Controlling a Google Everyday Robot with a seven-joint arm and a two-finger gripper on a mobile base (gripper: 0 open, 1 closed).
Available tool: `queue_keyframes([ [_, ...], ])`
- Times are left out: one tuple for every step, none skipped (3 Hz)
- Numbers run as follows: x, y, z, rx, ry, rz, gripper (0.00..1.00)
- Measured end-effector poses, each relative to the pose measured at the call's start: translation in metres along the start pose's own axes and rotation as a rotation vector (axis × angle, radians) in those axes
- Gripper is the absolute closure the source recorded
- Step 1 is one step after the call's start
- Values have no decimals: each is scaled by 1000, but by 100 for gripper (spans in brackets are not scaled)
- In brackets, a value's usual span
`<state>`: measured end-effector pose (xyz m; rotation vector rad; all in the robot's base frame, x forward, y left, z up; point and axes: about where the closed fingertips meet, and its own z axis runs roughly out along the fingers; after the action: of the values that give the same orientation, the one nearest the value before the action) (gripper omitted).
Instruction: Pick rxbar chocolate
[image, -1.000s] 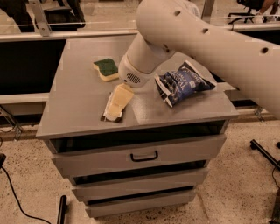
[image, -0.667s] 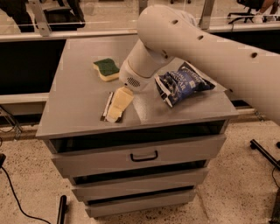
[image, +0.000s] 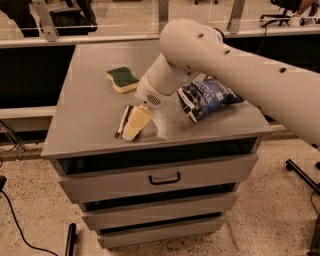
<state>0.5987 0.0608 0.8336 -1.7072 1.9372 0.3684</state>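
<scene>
The rxbar chocolate (image: 121, 121) is a thin black bar lying near the front left of the grey cabinet top (image: 85, 100). Only its left edge shows. The rest is hidden under my gripper (image: 134, 123), a cream-coloured piece at the end of the large white arm (image: 210, 55). The gripper points down and toward the front, right on top of the bar. I cannot tell whether it has hold of the bar.
A green-and-yellow sponge (image: 122, 79) lies behind the gripper on the left. A puffy blue snack bag (image: 207, 96) lies to the right, partly under the arm. The cabinet's front edge is just in front of the gripper, with drawers (image: 165, 178) below.
The arm has swung a little left and lower. The gripper has settled slightly closer to the front edge over the bar. More of the bar's left edge shows now.
</scene>
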Motion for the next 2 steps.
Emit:
queue_keyframes([
  [2,-1,5,-10,-9,-7,41],
  [1,-20,13,17,-13,9,64],
])
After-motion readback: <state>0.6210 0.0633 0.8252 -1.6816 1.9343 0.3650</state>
